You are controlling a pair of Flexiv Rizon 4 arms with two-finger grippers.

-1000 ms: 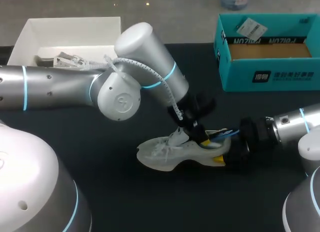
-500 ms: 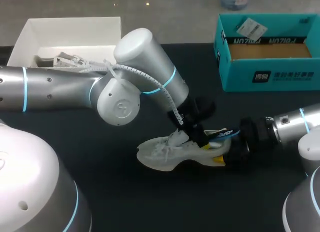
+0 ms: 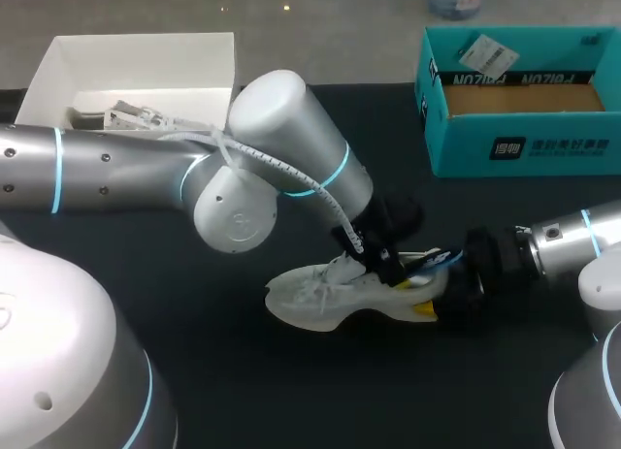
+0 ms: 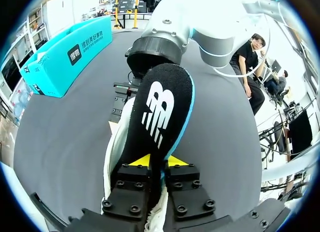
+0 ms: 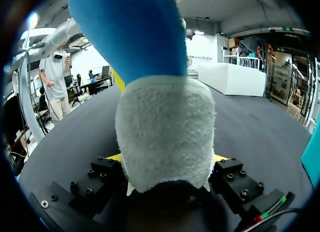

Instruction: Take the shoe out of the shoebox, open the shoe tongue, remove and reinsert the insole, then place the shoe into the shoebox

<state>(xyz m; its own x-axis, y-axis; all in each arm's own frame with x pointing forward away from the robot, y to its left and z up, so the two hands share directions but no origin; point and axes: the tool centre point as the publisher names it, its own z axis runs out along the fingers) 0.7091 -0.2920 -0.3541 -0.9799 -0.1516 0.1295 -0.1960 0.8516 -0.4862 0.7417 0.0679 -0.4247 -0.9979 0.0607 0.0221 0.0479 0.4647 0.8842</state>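
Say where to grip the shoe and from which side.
Grip the shoe by its padded heel collar, coming in level from the heel end, my right. It lies sole-down, toe pointing left, and the left gripper holds the insole over the opening, leaving the heel end; the right gripper is shut there.

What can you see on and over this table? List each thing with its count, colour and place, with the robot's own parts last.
shoe: 1, white, mid-table
insole: 1, black above and blue beneath, rising from the shoe
shoebox: 1, teal, far right, open
white box: 1, white, far left, pale clutter inside
table: 1, black, under everything
left claw: 1, yellow tips, shut on the insole
right claw: 1, yellow tips, shut on the shoe's heel
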